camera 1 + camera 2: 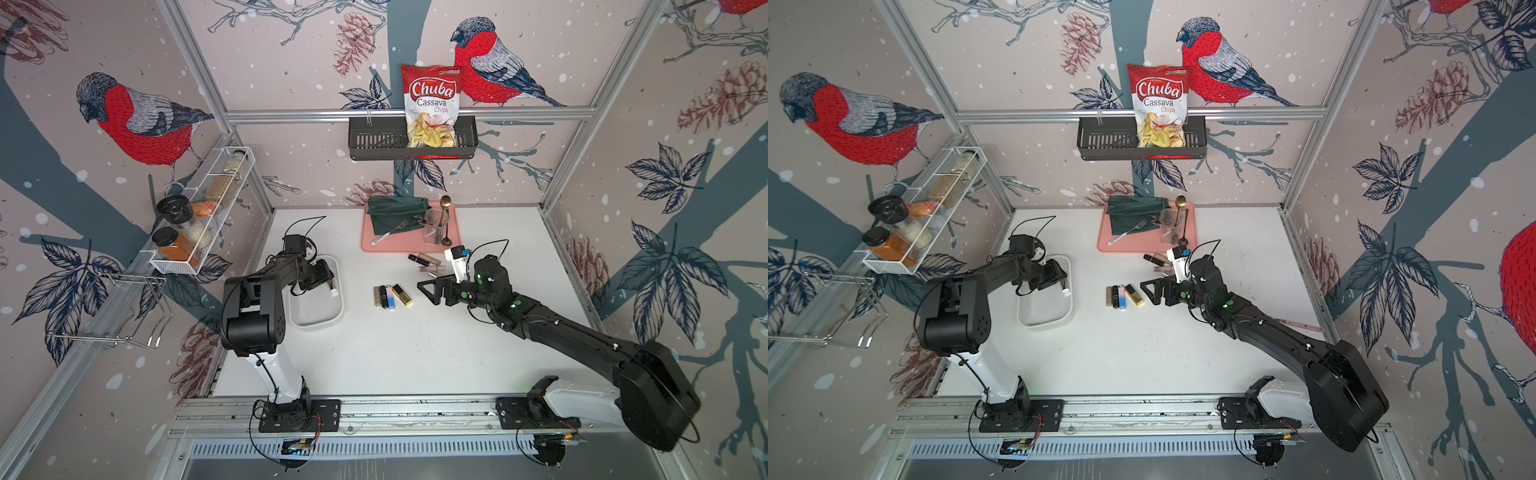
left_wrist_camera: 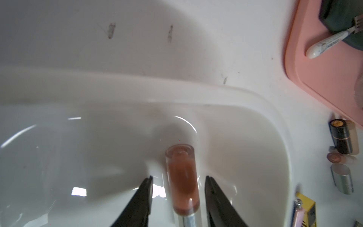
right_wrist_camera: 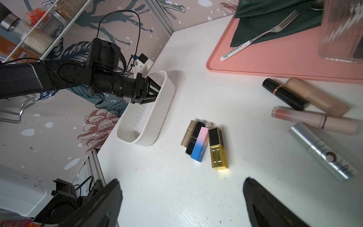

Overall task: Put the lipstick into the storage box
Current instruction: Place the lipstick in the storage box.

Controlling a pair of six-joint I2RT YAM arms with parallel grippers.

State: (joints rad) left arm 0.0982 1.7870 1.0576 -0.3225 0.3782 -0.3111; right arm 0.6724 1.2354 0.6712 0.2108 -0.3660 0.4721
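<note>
The white storage box stands at the left of the table. My left gripper reaches into its far end. The jaws stand open, with a gap on each side of a blurred clear lipstick tube of brown-pink gloss lying between them over the box floor. My right gripper hovers open and empty, just right of a row of several lipsticks on the table.
More lipstick tubes lie beside the pink tray, which carries a green napkin, a fork and a clear cup. A black wall basket holds a chips bag. A white wire rack of jars hangs on the left wall.
</note>
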